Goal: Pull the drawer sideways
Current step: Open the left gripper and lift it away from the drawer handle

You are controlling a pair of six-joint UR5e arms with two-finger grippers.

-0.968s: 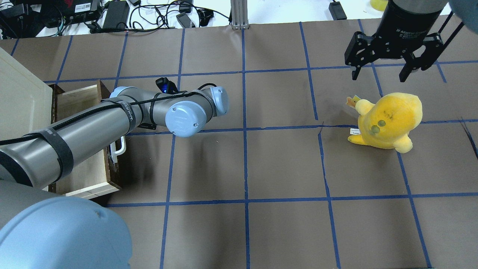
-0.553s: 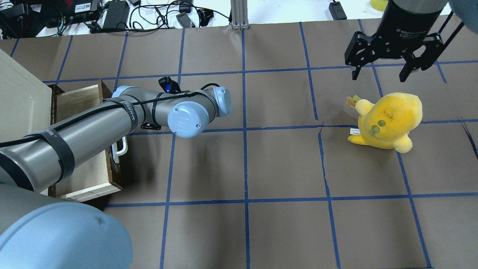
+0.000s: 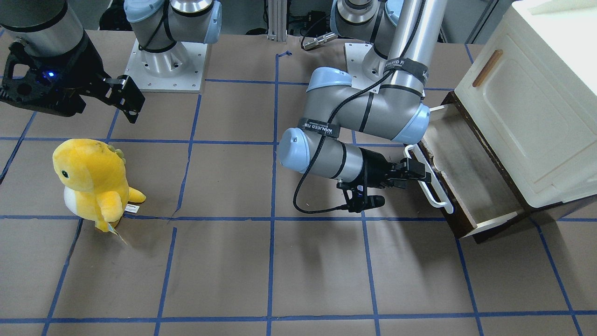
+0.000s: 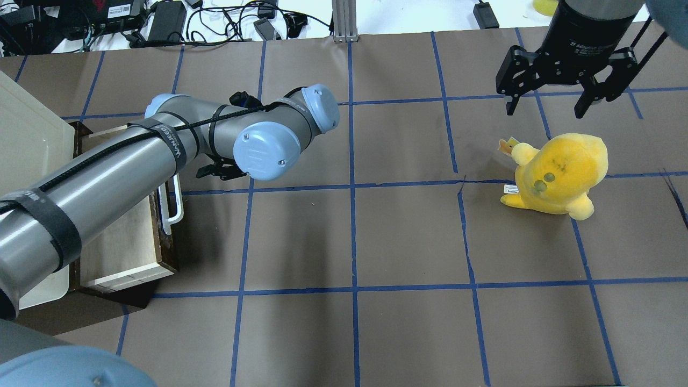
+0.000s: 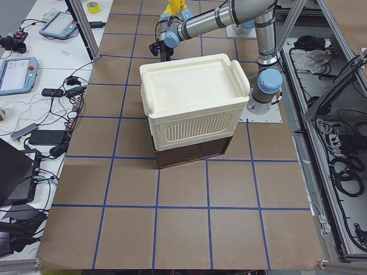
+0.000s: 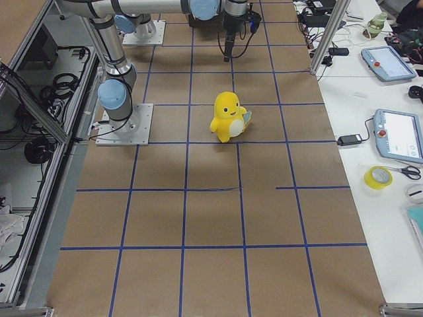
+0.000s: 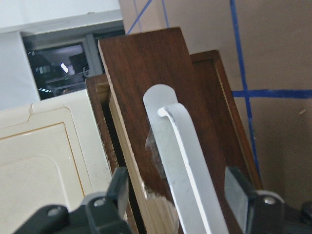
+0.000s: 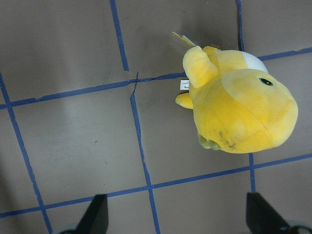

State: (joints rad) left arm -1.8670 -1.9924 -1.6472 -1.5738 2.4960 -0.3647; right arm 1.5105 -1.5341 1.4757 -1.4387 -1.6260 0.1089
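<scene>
The dark brown drawer [image 3: 471,182] stands pulled out from under the cream cabinet [image 3: 527,116], its pale wood interior showing; it also shows in the overhead view [image 4: 118,247]. Its white bar handle [image 3: 431,186] runs along the front. My left gripper [image 3: 416,171] is at the handle's upper end. In the left wrist view the left gripper [image 7: 178,195] is open, with the handle [image 7: 185,161] between its fingers [image 7: 117,190] and not pinched. My right gripper [image 4: 544,114] is open and empty, high over the far right.
A yellow plush toy [image 4: 559,172] sits on the brown paper just below the right gripper, also in the right wrist view [image 8: 239,112]. The cream cabinet [image 4: 27,140] fills the left edge. Cables and power supplies [image 4: 166,21] lie beyond the far edge.
The drawer front has slid slightly further out from the cabinet. My left arm's wrist has swung toward the table's far side, its elbow toward the near side. The right gripper has not moved.
</scene>
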